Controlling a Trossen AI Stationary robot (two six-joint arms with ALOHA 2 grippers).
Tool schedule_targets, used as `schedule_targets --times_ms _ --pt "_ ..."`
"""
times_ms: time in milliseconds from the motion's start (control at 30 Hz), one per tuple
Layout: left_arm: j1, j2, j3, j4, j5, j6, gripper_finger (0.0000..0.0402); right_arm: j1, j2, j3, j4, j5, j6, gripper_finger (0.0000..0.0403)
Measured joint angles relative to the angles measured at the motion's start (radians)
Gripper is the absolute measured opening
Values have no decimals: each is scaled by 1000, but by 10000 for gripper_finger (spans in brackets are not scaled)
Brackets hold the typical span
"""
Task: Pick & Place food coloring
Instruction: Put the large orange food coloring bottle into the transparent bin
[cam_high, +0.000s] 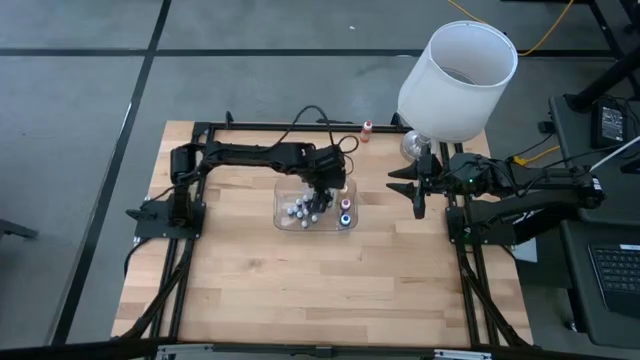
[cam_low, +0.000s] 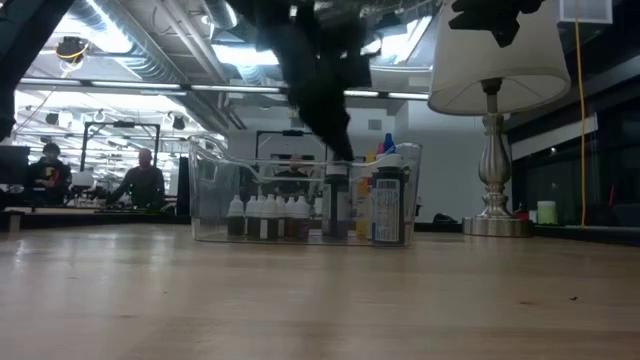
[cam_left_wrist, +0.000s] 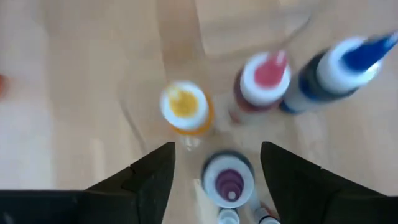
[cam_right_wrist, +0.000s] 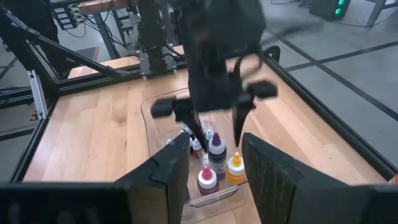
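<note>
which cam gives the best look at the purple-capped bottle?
Left wrist view: the purple-capped bottle sits between the left gripper's open fingers, seen from above. Right wrist view shows it upright in the clear bin, smaller. High view gives only a tiny dot. Low view: bottles crowd together there, cannot single it out.

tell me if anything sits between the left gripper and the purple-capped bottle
Nothing visible does. The left gripper hangs open straight above the purple-capped bottle inside the clear bin; the yellow bottle and red bottle stand beside it.
</note>
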Motion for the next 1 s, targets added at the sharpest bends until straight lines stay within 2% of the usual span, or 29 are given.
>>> schedule_targets --times_ms 200,500,767,1000 --pt "11 -52 143 -108 -19 51 235 0 0 0 0 0 0 149" --pt "85 -85 271 -124 -59 12 234 0 0 0 -40 1 1 149" --pt "166 -85 292 -120 -60 -1 232 0 0 0 -58 0 31 149" --pt "193 -84 292 -118 -59 -1 232 0 0 0 -57 0 50 149"
